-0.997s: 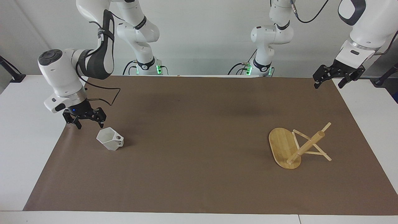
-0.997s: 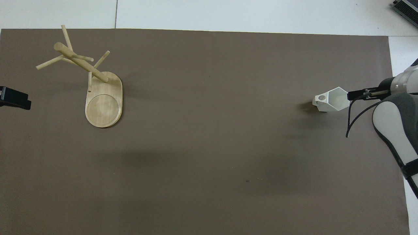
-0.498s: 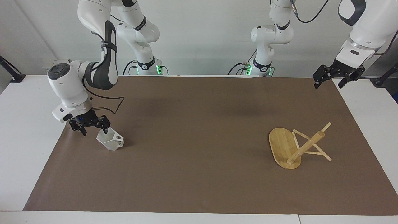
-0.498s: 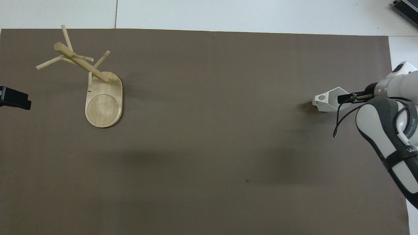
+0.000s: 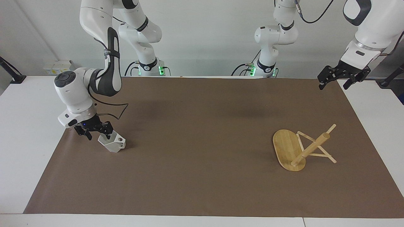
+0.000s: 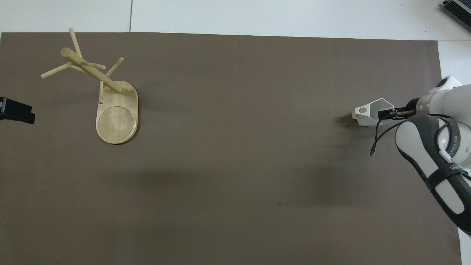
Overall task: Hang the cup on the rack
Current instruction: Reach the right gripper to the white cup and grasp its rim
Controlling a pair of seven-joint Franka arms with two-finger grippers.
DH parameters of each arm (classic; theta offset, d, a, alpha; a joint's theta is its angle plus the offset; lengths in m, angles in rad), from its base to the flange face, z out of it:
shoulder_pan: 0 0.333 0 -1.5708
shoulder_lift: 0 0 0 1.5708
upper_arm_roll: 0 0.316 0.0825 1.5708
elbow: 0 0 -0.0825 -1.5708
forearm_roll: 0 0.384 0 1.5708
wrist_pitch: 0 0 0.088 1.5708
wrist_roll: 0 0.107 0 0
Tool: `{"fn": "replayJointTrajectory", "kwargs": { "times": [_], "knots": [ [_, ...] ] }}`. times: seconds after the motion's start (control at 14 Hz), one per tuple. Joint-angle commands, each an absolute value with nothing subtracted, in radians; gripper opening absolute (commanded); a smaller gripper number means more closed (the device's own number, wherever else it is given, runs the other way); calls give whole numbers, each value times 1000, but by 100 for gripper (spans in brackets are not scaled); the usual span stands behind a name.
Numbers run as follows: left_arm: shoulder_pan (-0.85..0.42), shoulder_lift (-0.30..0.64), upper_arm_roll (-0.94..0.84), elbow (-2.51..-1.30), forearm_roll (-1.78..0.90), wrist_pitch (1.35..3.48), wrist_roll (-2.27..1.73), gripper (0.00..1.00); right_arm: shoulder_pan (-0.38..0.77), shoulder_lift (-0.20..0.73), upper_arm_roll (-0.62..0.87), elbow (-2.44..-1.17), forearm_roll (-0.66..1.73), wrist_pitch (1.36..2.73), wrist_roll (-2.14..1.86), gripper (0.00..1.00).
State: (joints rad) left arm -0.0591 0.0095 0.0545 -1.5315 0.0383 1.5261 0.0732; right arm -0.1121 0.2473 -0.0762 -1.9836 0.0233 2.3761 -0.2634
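Observation:
The white faceted cup (image 5: 114, 145) lies tipped on the brown mat at the right arm's end of the table, its handle pointing toward the table's middle. It also shows in the overhead view (image 6: 366, 115). My right gripper (image 5: 98, 135) is low at the cup's mouth and open, with one finger inside the rim and the other outside; it also shows in the overhead view (image 6: 384, 113). The bamboo rack (image 5: 288, 148) stands on its oval base at the left arm's end, and shows in the overhead view (image 6: 117, 117). My left gripper (image 5: 334, 84) waits open, raised over the mat's edge.
A brown mat (image 5: 202, 126) covers most of the white table. Only the black tip of the left gripper (image 6: 17, 112) shows at the edge of the overhead view. The right arm's cable (image 5: 116, 108) hangs over the mat beside the cup.
My right gripper has come down to the cup's mouth, so that one finger is now inside the rim. The cup, the rack and the left arm have not moved.

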Motion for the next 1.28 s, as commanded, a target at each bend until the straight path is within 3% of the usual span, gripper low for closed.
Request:
{"fn": "replayJointTrajectory", "kwargs": {
  "times": [0.0, 0.28, 0.43, 0.64, 1.21],
  "knots": [
    [-55, -18, 54, -1563, 43, 1525, 74, 100, -126, 239, -66, -1970, 28, 2361, -249, 77],
    [-55, -18, 54, -1563, 43, 1525, 74, 100, -123, 239, -66, -1950, 31, 2341, -247, 55],
    [-55, -18, 54, -1563, 43, 1523, 74, 100, -118, 238, -66, -1951, 32, 2339, -247, 38],
    [-57, -18, 54, -1563, 43, 1525, 74, 100, -110, 236, -66, -1953, 32, 2333, -245, 0],
    [-57, -18, 54, -1563, 43, 1523, 74, 100, -97, 233, -55, -1922, 84, 2249, -190, 0]
  ]
}}
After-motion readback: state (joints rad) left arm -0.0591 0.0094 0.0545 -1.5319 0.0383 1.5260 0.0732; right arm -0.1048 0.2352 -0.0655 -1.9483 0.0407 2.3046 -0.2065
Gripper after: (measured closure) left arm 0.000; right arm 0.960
